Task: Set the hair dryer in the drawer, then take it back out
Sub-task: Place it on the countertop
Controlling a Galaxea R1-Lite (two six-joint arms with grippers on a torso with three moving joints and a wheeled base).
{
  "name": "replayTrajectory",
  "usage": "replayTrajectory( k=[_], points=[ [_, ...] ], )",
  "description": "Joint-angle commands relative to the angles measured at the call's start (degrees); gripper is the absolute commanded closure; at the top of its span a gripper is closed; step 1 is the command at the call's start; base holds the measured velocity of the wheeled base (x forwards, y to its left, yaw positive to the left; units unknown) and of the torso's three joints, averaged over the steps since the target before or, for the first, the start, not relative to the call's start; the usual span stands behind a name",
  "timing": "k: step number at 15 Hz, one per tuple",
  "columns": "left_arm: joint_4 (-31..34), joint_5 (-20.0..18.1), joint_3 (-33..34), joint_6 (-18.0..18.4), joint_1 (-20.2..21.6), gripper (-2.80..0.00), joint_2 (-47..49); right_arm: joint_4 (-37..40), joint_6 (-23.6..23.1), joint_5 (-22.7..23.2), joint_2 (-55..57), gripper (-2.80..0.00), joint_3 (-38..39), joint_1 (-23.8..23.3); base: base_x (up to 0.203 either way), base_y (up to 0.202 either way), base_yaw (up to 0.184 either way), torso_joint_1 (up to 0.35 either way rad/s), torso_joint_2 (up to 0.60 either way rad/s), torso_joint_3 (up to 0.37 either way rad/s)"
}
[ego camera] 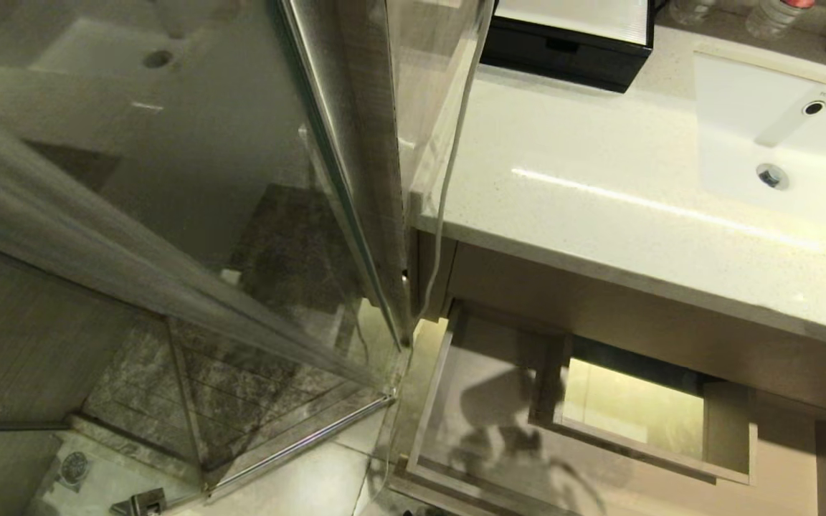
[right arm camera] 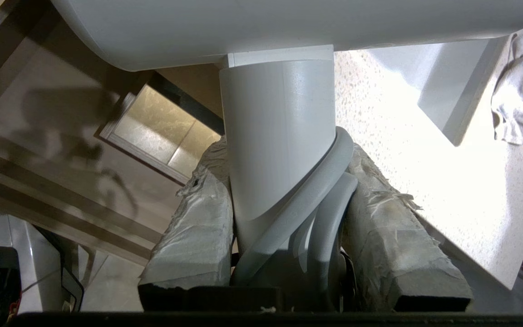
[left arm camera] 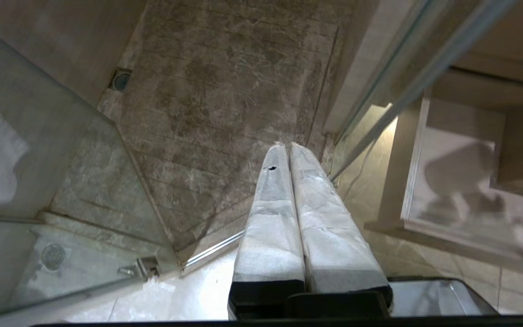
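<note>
Our right gripper pinches the hair dryer by its handle above the open drawer; our left gripper hangs pressed together.

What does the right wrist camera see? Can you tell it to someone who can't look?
The right gripper has its taped fingers closed on the handle of the white hair dryer, cord wrapped around it. Behind it are the open wooden drawer and the pale speckled countertop, with a crumpled white cloth on it.
</note>
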Motion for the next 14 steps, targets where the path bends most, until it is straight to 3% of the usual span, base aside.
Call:
replayTrajectory(
  k=[1,3,11,14],
  points=[
    [0.00,0.01,0.09,0.00,0.04,0.00,0.00,0.54,-0.25,0.60,0.55,0.00,-0.47,0.03,0.000,0.000,0.000,0.320,-0.16,0.182],
    [0.00,0.01,0.09,0.00,0.04,0.00,0.00,0.09,-1.11,2.84,0.90,0.00,-0.30,0.03,0.000,0.000,0.000,0.339,-0.17,0.153],
    [0.00,0.01,0.09,0.00,0.04,0.00,0.00,0.52,-1.28,2.92,1.34,0.00,-0.28,0.90,0.000,0.000,0.000,0.369,-0.26,0.104],
    [0.00,0.01,0.09,0.00,0.04,0.00,0.00,2.46,-5.46,2.48,4.48,0.00,-4.22,1.06,0.000,0.000,0.000,0.188,-0.15,0.030]
  ],
)
